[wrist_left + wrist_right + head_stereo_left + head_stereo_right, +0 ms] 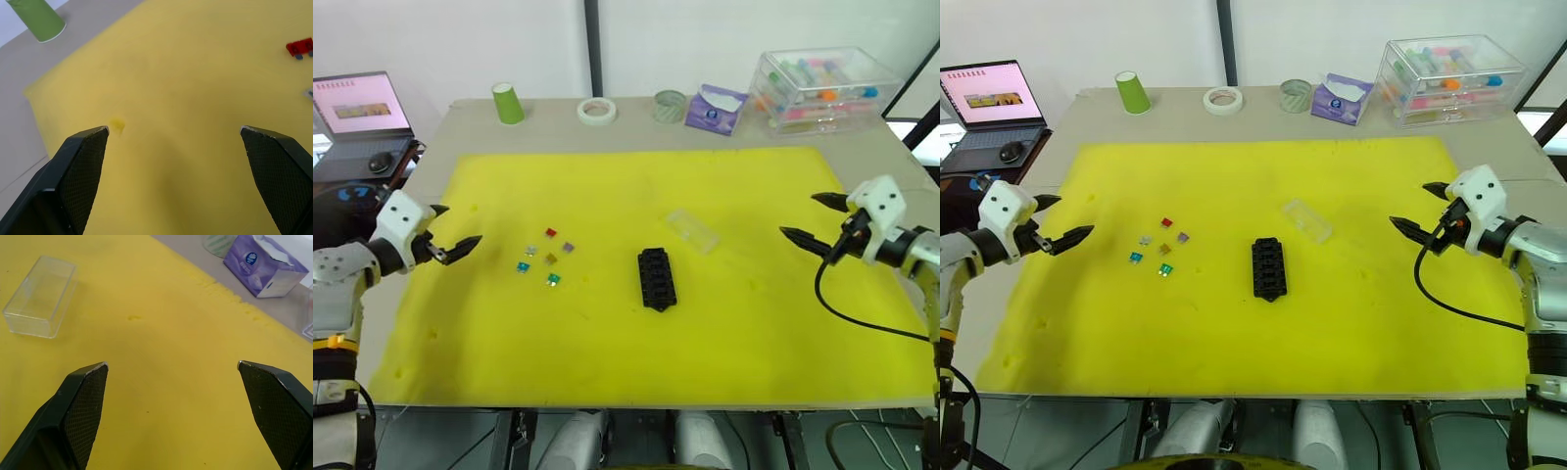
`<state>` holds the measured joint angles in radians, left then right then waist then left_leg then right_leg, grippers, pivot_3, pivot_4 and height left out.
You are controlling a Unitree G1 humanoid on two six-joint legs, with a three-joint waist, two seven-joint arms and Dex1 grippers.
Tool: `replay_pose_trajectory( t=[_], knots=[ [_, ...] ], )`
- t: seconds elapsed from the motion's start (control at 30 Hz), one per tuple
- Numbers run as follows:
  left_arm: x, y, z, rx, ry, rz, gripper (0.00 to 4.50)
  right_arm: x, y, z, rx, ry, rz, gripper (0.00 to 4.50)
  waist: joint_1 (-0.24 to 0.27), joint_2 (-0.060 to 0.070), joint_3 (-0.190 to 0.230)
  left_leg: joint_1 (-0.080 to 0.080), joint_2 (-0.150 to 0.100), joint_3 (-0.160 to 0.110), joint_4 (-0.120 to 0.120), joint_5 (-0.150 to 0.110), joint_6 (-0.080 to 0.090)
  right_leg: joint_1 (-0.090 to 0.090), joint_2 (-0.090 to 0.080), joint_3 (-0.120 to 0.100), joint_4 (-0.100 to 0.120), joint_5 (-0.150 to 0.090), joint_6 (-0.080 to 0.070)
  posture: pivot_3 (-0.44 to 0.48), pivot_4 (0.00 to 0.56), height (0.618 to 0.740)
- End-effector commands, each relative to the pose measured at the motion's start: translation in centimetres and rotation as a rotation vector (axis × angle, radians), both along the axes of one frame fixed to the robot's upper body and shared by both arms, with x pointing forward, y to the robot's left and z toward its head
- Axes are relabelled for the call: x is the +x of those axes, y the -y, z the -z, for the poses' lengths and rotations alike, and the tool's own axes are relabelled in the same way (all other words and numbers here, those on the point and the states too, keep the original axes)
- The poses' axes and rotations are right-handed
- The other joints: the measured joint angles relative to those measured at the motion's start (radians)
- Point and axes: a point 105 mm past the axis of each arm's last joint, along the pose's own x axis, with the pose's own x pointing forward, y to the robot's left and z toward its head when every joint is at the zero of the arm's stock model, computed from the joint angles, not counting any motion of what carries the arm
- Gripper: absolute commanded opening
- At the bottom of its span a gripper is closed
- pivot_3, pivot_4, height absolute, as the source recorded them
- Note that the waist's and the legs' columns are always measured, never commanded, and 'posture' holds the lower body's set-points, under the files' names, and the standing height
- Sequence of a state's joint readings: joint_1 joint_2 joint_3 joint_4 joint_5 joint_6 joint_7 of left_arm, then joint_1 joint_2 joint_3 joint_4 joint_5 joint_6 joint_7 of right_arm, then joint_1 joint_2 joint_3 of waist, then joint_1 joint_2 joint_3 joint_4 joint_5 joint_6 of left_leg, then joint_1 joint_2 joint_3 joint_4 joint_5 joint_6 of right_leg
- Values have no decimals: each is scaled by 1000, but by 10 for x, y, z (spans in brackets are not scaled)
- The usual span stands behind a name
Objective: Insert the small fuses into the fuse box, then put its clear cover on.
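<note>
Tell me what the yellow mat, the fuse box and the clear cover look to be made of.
Yellow mat: likely soft foam, matte, with small dents and a ragged far edge.
Fuse box: seemingly hard black moulded plastic, dull finish, ridged top with rows of slots.
Clear cover: transparent rigid plastic, glossy; the yellow shows through and its edges catch light.

No readable text, label or number anywhere.

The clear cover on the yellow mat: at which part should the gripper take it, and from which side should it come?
Probably across its two long side walls, near the middle, coming from above. The clear cover lies flat on the yellow mat, free all round, beside the fuse box and apart from it. It is narrow, so the open right gripper, the nearer one, should span it.
</note>
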<state>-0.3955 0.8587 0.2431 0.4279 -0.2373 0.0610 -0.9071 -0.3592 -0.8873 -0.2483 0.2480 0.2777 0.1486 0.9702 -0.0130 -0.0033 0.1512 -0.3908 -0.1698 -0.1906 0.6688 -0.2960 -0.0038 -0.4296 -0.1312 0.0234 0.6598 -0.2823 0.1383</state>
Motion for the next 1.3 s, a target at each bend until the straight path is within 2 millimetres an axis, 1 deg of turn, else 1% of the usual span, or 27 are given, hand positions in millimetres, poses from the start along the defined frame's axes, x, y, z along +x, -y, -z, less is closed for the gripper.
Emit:
replay_pose_trajectory(
  t=[0.03,0.13,0.2,0.27,0.33,0.4,0.6,0.8,0.93,1.0,1.07,1.17,1.27,1.3],
  knots=[
    [1,-11,-18,2,68,-40,4500,1,1,-13,-1,57,6,4471,-1,0,0,0,0,0,0,0,0,0,0,0,0,0,0,0,150,740],
    [0,-10,-16,25,62,-29,4500,3,-4,-17,24,67,-4,4471,-2,0,0,0,0,0,0,0,0,0,0,0,0,0,0,0,150,740],
    [1,-9,-21,30,79,-25,4500,3,-3,-17,8,67,-9,4471,-3,0,0,0,0,0,0,0,0,0,0,0,0,0,0,0,150,740],
    [2,-9,-21,34,79,-29,4500,3,-2,-17,0,66,-10,4471,-2,0,0,0,0,0,0,0,0,0,0,0,0,0,0,0,150,740],
    [1,-8,-13,58,57,-19,4500,2,0,-14,-2,62,2,4471,-1,0,0,0,0,0,0,0,0,0,0,0,0,0,0,0,150,740],
    [-1,-2,-11,63,47,14,4500,2,0,-15,15,59,6,4471,-1,0,0,0,0,0,0,0,0,0,0,0,1,0,0,0,150,740],
    [2,-11,-15,92,58,-14,4500,4,0,-13,-4,51,-8,4471,-2,0,0,0,0,0,0,0,0,0,0,0,1,0,0,0,150,740],
    [4,-7,-14,80,52,2,4500,6,-3,-15,-12,49,-20,4471,-3,0,0,0,0,1,0,0,0,-1,0,0,1,0,0,0,150,740],
    [2,-7,-10,81,40,3,4500,8,4,-17,-27,63,5,4471,-4,0,0,0,0,1,0,0,0,-1,0,0,1,0,0,0,150,740],
    [0,-8,-8,82,27,8,4500,7,3,-17,-28,62,5,4471,-3,0,0,0,0,1,0,0,0,-1,0,0,1,0,0,0,150,740],
    [-1,-9,-10,82,24,13,4500,7,-3,-19,-18,60,-16,4471,-4,0,0,0,0,1,0,0,0,-1,0,0,1,0,0,0,150,740],
    [-3,-12,-16,32,15,12,4500,9,-25,-37,27,120,-85,4471,-5,0,0,0,0,1,0,0,0,-1,0,0,2,0,0,0,150,740],
    [-12,-7,-15,-104,-81,44,4500,6,-55,-48,21,136,-206,4471,-9,0,0,0,0,1,0,0,0,-2,0,0,3,0,0,0,150,740],
    [-19,-5,-19,-161,-120,71,4500,2,-73,-54,34,133,-278,4471,-12,0,0,0,0,1,0,0,0,-3,0,0,3,0,0,0,150,740]
  ],
)
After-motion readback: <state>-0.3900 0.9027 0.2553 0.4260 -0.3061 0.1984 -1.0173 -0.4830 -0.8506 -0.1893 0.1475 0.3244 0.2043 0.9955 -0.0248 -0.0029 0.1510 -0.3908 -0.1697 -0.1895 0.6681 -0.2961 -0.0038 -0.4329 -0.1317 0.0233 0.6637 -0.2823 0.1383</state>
